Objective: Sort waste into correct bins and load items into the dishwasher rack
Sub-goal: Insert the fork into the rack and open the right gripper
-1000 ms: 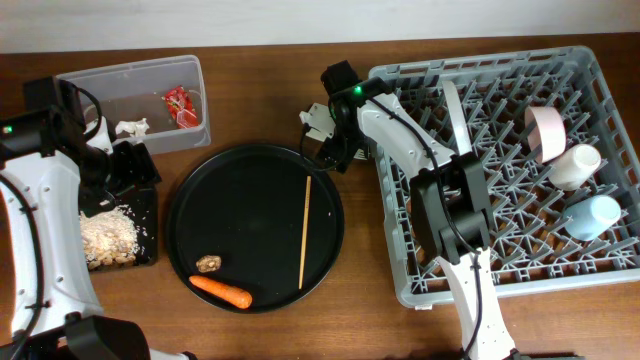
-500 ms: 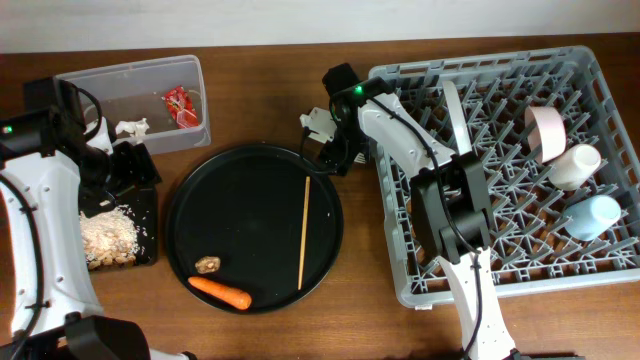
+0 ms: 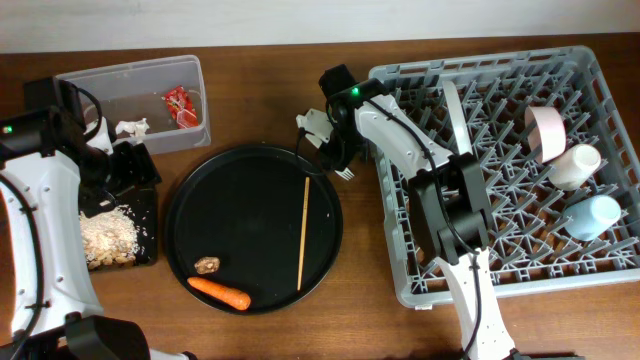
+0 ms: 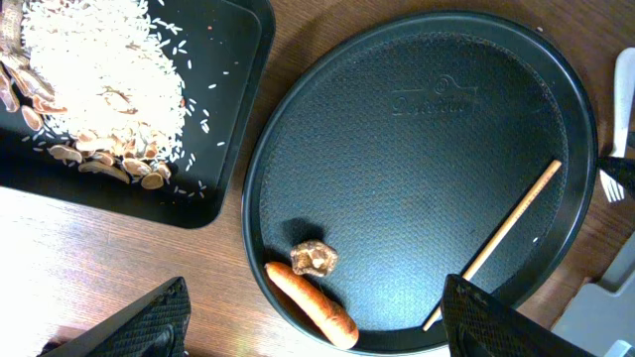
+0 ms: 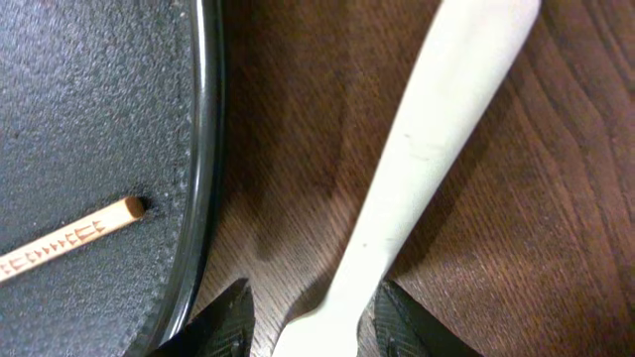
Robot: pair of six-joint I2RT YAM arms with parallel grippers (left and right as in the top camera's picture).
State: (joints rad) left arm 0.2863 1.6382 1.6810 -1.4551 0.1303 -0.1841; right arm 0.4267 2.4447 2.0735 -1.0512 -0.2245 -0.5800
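My right gripper [image 3: 338, 160] [image 5: 316, 322] is open, its fingers either side of the white fork [image 3: 346, 173] [image 5: 417, 149], which lies on the wood between the round black tray [image 3: 255, 180] and the dishwasher rack [image 3: 500, 255]. The chopstick [image 3: 304, 232] [image 5: 69, 238], carrot [image 3: 220, 292] [image 4: 313, 307] and brown lump [image 3: 208, 265] [image 4: 314, 258] lie on the round tray. My left gripper [image 3: 125, 165] [image 4: 317, 332] is wide open and empty above the black bin [image 3: 150, 230] that holds rice [image 4: 99, 79]. The clear tub [image 3: 100, 85] holds the red wrapper [image 3: 179, 105] and white paper [image 3: 131, 127].
In the rack stand an upright plate [image 3: 455, 115], the pinkish bowl [image 3: 545, 132], a cream cup [image 3: 573, 166] and a light-blue cup [image 3: 592, 215]. The rack's left wall is close to my right gripper. Bare wood lies in front of the round tray.
My right gripper has shifted slightly left and down beside the round tray's rim, and the fork's tines now show below it. The left arm has not moved.
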